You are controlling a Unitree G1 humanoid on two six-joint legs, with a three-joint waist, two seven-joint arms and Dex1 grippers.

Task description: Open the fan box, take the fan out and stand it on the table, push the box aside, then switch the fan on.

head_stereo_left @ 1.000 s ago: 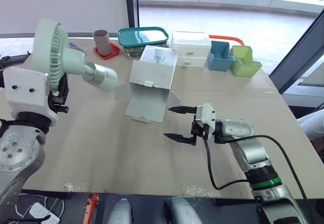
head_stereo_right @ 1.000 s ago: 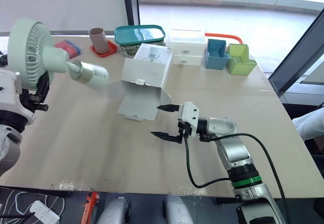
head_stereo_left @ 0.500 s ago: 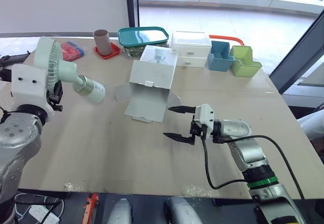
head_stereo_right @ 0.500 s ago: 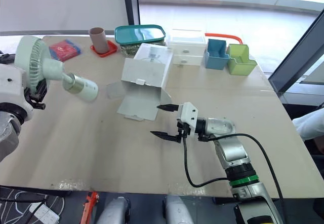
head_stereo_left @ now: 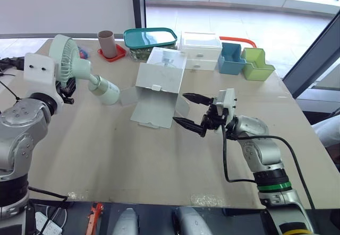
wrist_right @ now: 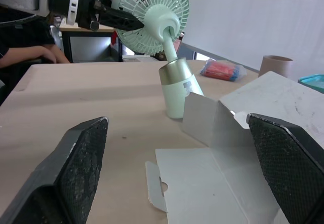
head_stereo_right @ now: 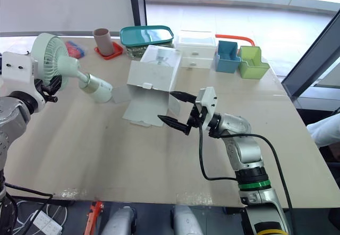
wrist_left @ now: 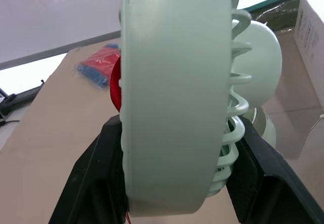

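Pale green plastic, the fan point(head_stereo_left: 66, 67) is held tilted over the far left of the table point(head_stereo_left: 106, 155). Its round head is clamped in the left gripper point(head_stereo_left: 67, 87), and its cylinder base slants down to the right, just beside the side flap of the open white box point(head_stereo_left: 159, 83). The right gripper point(head_stereo_left: 180, 107) hovers at the box's near right corner, jaws wide apart and holding nothing. In the left wrist view, both black fingers point(wrist_left: 96, 178) press on either side of the head's rim. In the right wrist view, the base sits low at the tabletop beside the flap, though whether it touches the table cannot be told.
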